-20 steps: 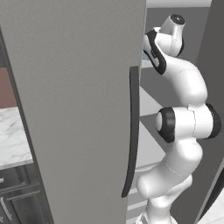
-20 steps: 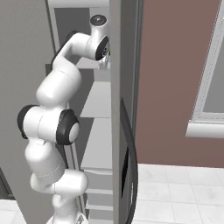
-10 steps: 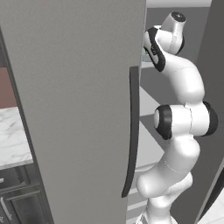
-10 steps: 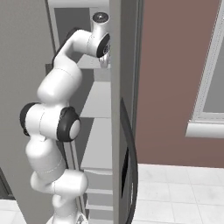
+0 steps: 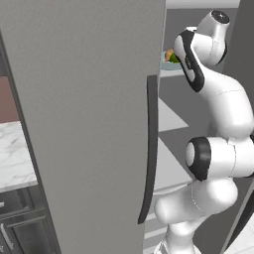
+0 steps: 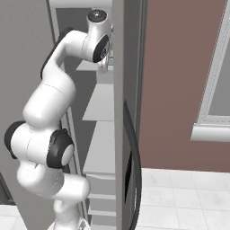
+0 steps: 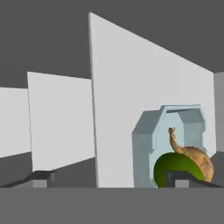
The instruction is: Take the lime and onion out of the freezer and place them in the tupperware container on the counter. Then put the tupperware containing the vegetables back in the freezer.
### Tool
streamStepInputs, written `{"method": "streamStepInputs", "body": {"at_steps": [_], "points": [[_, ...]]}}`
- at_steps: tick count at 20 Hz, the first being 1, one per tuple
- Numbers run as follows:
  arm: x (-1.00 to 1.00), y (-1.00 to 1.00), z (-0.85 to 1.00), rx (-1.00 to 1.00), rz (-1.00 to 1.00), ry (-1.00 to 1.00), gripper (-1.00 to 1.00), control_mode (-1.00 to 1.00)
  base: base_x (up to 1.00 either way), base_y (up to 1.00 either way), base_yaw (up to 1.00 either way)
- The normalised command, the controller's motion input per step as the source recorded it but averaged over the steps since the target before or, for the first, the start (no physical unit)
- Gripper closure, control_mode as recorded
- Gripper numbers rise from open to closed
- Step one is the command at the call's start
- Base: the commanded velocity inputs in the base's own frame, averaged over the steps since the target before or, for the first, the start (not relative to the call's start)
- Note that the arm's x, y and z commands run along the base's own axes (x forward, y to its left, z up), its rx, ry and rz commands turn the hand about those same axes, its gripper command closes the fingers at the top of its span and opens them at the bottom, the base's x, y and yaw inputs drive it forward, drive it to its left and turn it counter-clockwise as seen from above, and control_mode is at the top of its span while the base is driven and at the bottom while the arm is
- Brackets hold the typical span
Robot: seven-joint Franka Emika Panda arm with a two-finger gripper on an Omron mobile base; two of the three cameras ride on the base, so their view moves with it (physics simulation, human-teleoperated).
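The hand (image 7: 107, 179) stands with its fingers spread wide apart, gripping nothing, inside the freezer (image 5: 89, 124). The tupperware container (image 7: 151, 144) rests on an upper freezer shelf (image 5: 171, 115), with the lime (image 7: 173, 168) and the onion (image 7: 197, 159) inside it, touching each other. The load looks delivered, so the step in hand is most likely the retreat — draw the hand straight back along the line it points, keeping the spread fingers off the tray's rim so it isn't dragged toward the shelf edge. Watch the elbow too — the arm passes near the open door's edge, beside the dark handle (image 5: 149, 149)
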Motion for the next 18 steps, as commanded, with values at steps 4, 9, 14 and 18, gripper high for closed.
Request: {"method": "streamStepInputs", "body": {"at_steps": [4, 9, 14, 18], "points": [[-1.0, 0.38, -0.04, -0.08, 0.0, -0.22, -1.0, -1.0, 0.0, 0.0, 0.0], [-1.0, 0.57, 0.0, -0.09, 0.0, -0.11, -1.0, -1.0, 0.0, 0.0, 0.0], [-1.0, 0.24, 0.15, -0.07, 0.0, -0.01, -1.0, -1.0, 0.0, 0.0, 0.0], [-1.0, 0.11, 0.35, -0.1, 0.0, 0.0, -1.0, -1.0, 0.0, 0.0, 0.0]]}}
